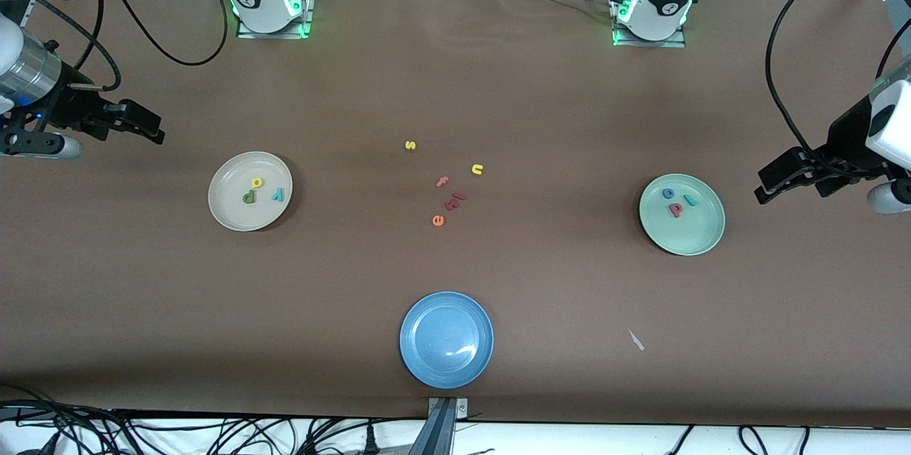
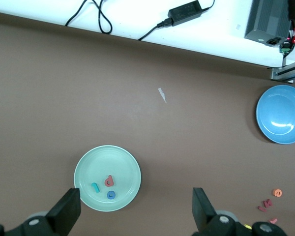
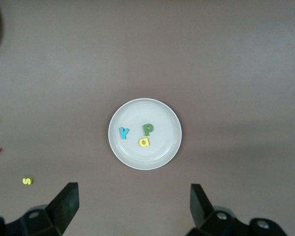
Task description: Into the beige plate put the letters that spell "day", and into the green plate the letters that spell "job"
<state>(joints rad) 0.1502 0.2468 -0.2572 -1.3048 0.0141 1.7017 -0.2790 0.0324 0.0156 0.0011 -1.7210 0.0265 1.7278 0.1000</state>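
Sitting in the beige plate (image 1: 250,191) are the olive-green d (image 1: 248,196), the yellow a (image 1: 257,184) and the teal y (image 1: 278,193). That plate lies toward the right arm's end of the desk (image 1: 142,312). The green plate (image 1: 682,214), toward the left arm's end, holds the blue o (image 1: 668,193), the teal j (image 1: 690,201) and the salmon-red b (image 1: 676,209). Between the two plates lie loose letters: a yellow s (image 1: 410,145), a yellow u (image 1: 477,169), a pink f (image 1: 443,181) and an orange e (image 1: 438,221). A blue plate (image 1: 446,339) lies nearer to the front camera. The right gripper (image 1: 146,129) waits up beside the beige plate, fingers apart. The left gripper (image 1: 772,184) is still moving, up beside the green plate, fingers apart too.
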